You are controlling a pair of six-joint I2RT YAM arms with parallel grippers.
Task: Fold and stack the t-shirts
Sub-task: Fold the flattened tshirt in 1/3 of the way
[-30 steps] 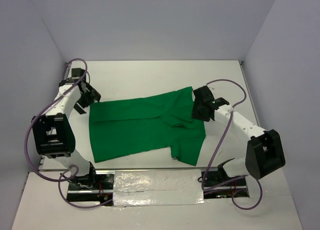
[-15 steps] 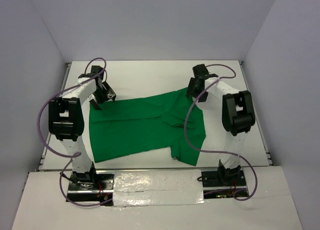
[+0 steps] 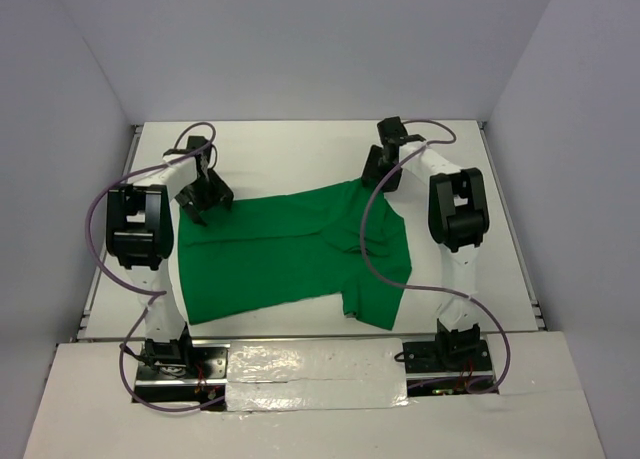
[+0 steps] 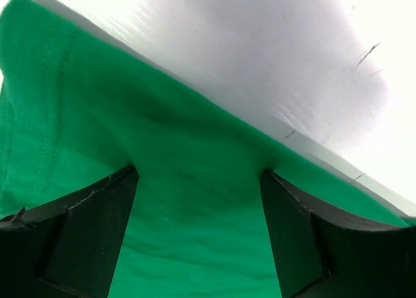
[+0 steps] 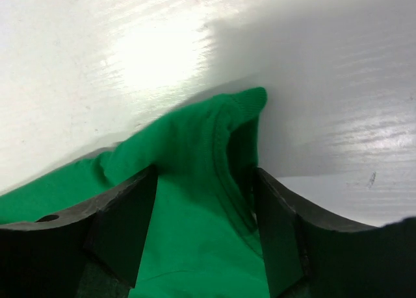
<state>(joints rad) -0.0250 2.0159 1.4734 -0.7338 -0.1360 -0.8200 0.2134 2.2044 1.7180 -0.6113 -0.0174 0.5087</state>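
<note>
Green t-shirt [image 3: 290,249] lay spread on tabletop [image 3: 290,144], lightly rumpled. Left end effector [image 3: 205,197] sat at far-left corner, right end effector [image 3: 378,174] at far-right corner. Both had fingers wide apart, left just inside cloth edge, right straddling it, nothing pinched. Judged early stage: no finished fold, stacking not yet done.

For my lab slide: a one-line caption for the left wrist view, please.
Left gripper, open, over the green t-shirt on the white table.

A robotics lab cell: plain grey walls [image 3: 300,39] rise beyond the left hand [image 3: 205,199] and white table [image 3: 300,149]; purple cables [image 3: 372,241], silver tape [image 3: 310,374].
</note>
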